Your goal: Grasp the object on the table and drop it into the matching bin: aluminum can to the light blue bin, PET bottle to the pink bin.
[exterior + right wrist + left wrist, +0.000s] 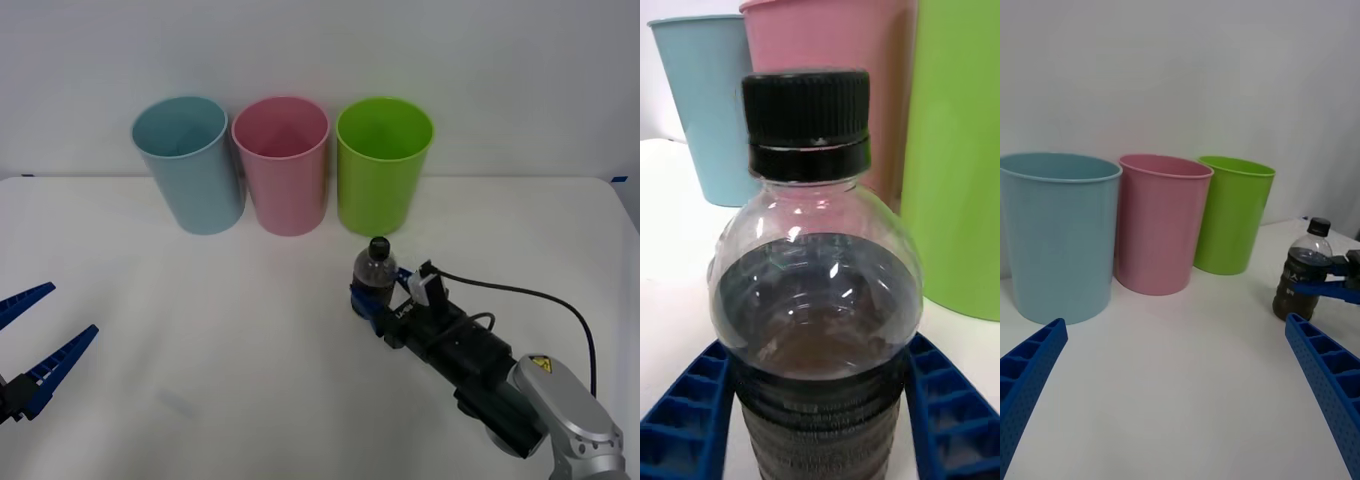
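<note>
Right gripper (372,305) closed round PET bottle (375,272) at labelled lower body; rigid, slick, liquid-heavy; left gripper (35,338) idle, spread

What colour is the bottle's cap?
Black, with a ribbed side; the cap shows best in the right wrist view.

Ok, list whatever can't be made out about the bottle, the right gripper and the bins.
- PET bottle: its base is cut off by the right wrist view's edge; label print is too small to read.
- Right gripper: in the front view the bottle hides whether the fingers press it or just flank it.
- Pink bin, light blue bin: their own walls hide their floors.
- Left gripper: partly cut off by the front view's edge.
</note>
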Robot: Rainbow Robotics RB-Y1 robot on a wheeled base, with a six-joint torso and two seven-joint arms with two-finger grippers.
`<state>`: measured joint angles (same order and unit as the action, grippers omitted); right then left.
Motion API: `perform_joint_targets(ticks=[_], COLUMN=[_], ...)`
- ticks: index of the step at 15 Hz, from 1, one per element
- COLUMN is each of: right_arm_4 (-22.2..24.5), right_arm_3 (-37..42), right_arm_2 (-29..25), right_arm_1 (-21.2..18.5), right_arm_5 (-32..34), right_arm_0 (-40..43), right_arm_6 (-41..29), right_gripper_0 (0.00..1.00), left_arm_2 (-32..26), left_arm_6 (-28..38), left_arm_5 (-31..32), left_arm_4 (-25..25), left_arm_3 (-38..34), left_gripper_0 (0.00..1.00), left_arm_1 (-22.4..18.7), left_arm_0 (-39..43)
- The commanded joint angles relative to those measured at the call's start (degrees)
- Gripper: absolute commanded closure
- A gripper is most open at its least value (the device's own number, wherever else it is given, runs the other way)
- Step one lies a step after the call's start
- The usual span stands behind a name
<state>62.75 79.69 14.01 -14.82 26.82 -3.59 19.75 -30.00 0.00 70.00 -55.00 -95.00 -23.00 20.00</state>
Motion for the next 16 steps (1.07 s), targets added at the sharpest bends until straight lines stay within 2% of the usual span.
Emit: perform_joint_targets(ticks=[1,7,14,16], right_arm_4=[-0.08,-0.61,-3.16,-3.33], right_arm_3=[0.02,0.11,11.45,14.53], right_arm_2=[-0.03,-0.73,-1.0,-1.0], right_arm_1=[0.06,-0.03,-5.21,-6.71], right_arm_5=[0.07,1.74,2.36,2.09], right_arm_0=[-0.01,-0.01,3.07,3.77], right_arm_6=[-0.15,-0.15,-2.97,-6.66], right_gripper_0=[1.0,1.0,1.0,1.0], left_arm_2=[0.0,0.0,0.0,0.0], left_arm_6=[0.0,0.0,0.0,0.0], left_arm_5=[0.0,0.0,0.0,0.0], left_arm_4=[0.0,0.0,0.0,0.0], left_arm_3=[0.0,0.0,0.0,0.0], left_gripper_0=[0.0,0.0,0.0,0.0], left_arm_1=[0.0,0.0,0.0,0.0], left_arm_0=[0.0,0.0,0.0,0.0])
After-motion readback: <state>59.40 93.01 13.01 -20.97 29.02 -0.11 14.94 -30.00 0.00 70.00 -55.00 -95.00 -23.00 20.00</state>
